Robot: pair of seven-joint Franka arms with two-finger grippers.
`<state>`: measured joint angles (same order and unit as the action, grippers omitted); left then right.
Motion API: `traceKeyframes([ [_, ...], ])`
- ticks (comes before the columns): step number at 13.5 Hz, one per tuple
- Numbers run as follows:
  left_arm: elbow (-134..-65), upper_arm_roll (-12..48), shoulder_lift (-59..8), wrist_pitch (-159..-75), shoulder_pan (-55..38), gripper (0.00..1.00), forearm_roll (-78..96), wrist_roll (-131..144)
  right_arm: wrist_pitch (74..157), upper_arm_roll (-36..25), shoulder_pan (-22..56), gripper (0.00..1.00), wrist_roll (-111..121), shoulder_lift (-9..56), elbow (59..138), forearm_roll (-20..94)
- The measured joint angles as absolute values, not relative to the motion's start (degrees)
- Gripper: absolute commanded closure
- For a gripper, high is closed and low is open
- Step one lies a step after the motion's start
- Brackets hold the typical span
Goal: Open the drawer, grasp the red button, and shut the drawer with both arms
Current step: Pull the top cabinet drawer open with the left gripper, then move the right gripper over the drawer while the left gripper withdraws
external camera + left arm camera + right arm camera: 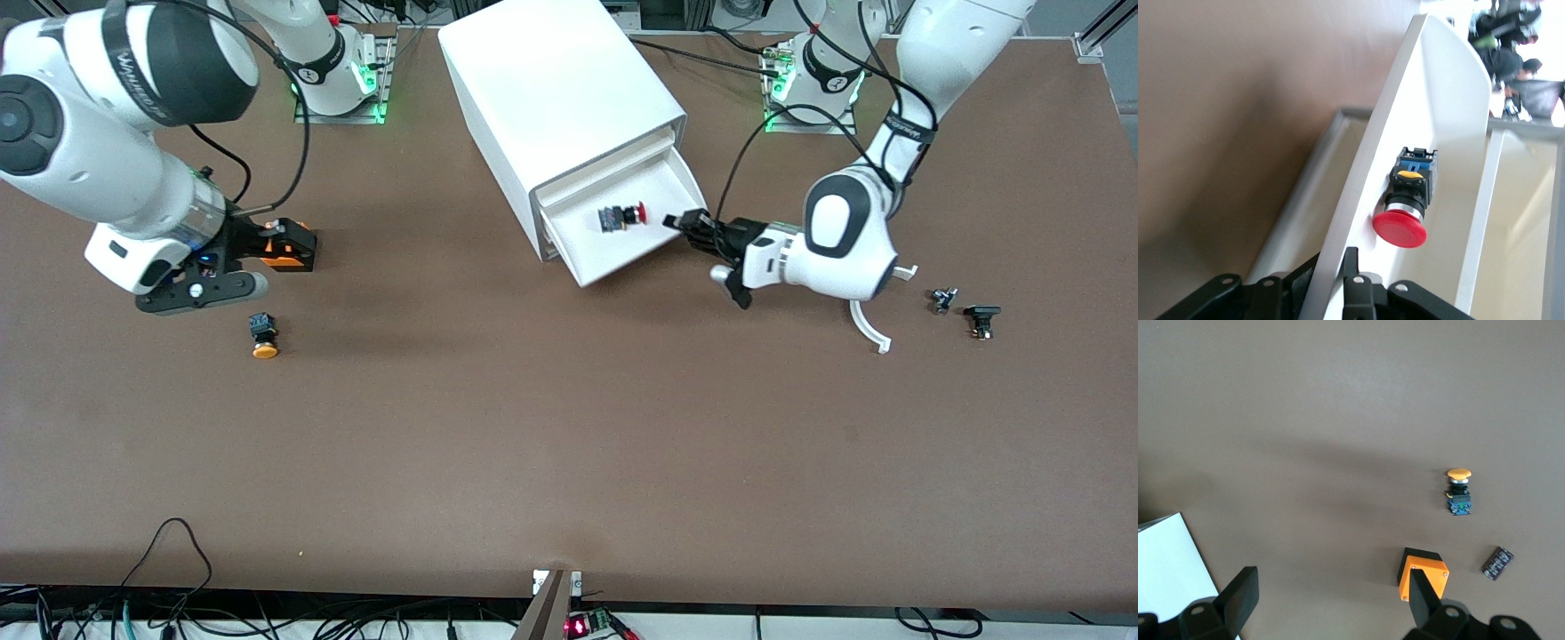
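Drawer (622, 227), lowest of the white cabinet (556, 93), is pulled out above the table (569, 444). Red-capped button (622, 216) lies on its side in the tray, cap toward the left arm's end, black body toward the right arm's end.

Left gripper (689, 222) is at the drawer's front wall at the left arm's end. Wrist view shows the wall's thin edge running down between the fingers (1350, 267), one finger inside the tray, one outside. Fingers straddle the wall; can't tell if either touches it. Button (1408, 200) sits just past the inside finger, close to that wall, cap facing the finger. Bare tray floor on the button's other flank. Fingertips are in view.

Right gripper (271, 249) hovers high over the table toward the right arm's end, fingers spread wide. Orange box (289, 258) sits right under one finger (1421, 597), which partly covers it in the wrist view. Orange-capped button (263, 336) lies beside it, nearer the front camera, apart from the fingers. Small dark cylinder (1498, 562) near the box shows only in the wrist view; can't tell what it is.

Toward the left arm's end: curved white plastic piece (867, 327) partly under the left arm, plus two small black parts (965, 311), too small to identify. Wide open table nearer the front camera.
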<state>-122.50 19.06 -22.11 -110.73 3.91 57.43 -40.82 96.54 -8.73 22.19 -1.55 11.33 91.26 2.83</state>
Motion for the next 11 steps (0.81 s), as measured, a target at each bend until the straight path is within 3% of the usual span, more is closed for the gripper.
traceKeyframes([
  [1, -122.15, 18.60, -21.90, -111.80, 4.36, 0.86, 57.43, -40.86, 96.91, -8.71, 22.85, 0.00, -1.13, 11.99, 90.85, 2.85],
  [2, -121.68, 18.05, -21.83, -112.57, 4.48, 0.01, 57.43, -40.87, 97.23, -8.69, 23.82, 0.00, -0.64, 12.80, 90.11, 2.90],
  [7, -120.76, 17.07, -21.37, -121.20, 4.47, 0.00, 57.41, -40.64, 100.91, -4.62, 29.37, 0.00, 1.83, 18.42, 82.98, 6.96],
  [11, -120.10, 13.63, -15.49, -131.18, 4.63, 0.00, 57.41, -40.36, 106.93, 2.10, 33.56, 0.00, 2.59, 23.38, 75.01, 7.18],
])
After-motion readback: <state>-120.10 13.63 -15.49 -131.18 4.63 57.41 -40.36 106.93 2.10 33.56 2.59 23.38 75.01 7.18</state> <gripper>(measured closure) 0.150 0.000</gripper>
